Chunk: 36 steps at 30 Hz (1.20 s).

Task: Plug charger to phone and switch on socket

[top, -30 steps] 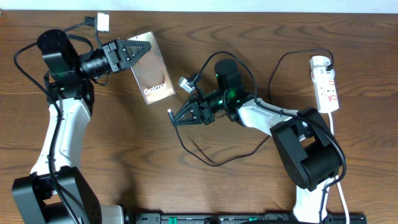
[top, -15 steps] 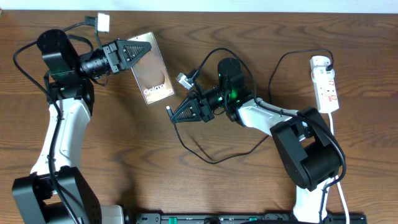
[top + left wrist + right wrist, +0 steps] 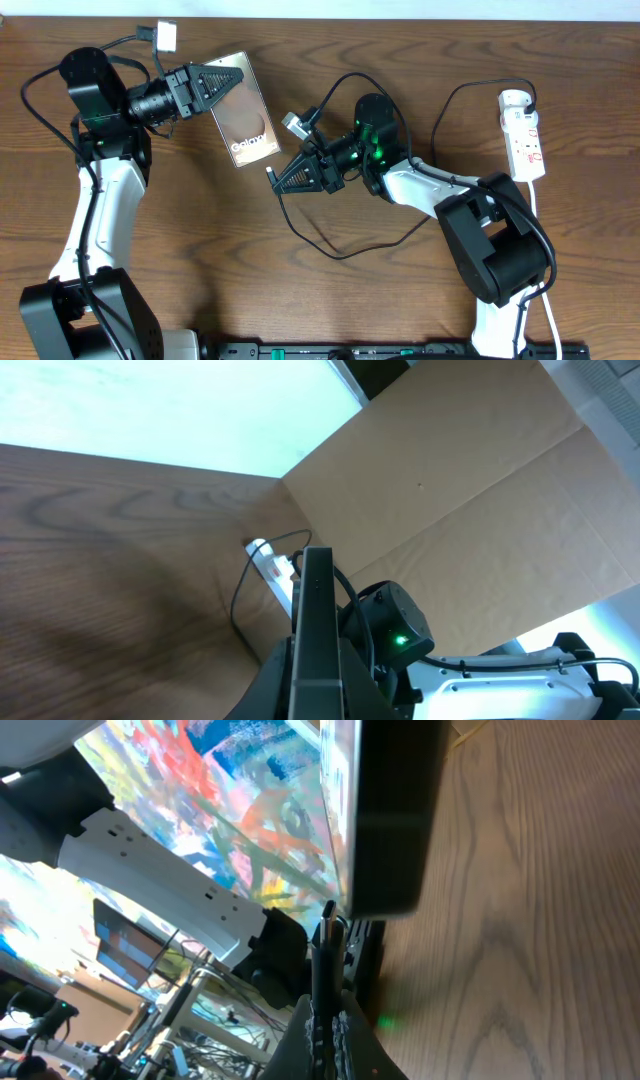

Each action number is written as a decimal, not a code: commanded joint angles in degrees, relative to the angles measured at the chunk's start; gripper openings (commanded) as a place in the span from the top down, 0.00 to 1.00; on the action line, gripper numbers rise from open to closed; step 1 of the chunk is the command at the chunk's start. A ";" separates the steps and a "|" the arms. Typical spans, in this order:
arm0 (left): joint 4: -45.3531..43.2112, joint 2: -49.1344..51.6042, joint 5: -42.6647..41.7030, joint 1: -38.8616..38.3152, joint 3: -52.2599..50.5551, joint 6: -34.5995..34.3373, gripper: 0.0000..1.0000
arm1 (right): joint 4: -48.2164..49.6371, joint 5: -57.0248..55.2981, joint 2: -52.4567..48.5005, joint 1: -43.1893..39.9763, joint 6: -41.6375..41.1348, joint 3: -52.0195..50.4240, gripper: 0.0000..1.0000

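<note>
The left arm (image 3: pixel 100 210) rises from its base at 7 o'clock to an elbow at 10 o'clock; its wrist turns toward 3 o'clock; the left gripper (image 3: pixel 238 76) is clamped on the phone (image 3: pixel 250 130). The right arm (image 3: pixel 430 190) reaches from 5 o'clock toward the centre; the right gripper (image 3: pixel 278 183) points to 9 o'clock, pinched tight on the charger (image 3: pixel 330 255) tip.

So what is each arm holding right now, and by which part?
Left end effector grips the phone by the end opposite its lettering. Right end effector pinches the charger just behind its connector tip.
</note>
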<state>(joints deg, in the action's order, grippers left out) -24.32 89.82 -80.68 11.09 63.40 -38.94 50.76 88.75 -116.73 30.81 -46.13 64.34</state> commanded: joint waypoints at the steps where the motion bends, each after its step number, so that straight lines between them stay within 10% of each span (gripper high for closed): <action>1: -0.44 0.22 -1.33 -0.55 -0.35 0.57 0.93 | 0.24 -0.35 0.46 -0.15 -1.03 0.42 0.99; 36: -0.26 0.20 -1.33 -2.34 -2.47 1.57 0.93 | 3.89 -0.55 0.46 -0.11 -3.61 0.44 0.99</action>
<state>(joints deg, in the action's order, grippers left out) -23.99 90.00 -80.68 8.67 60.69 -37.43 54.35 88.51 -116.73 30.87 -49.25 64.34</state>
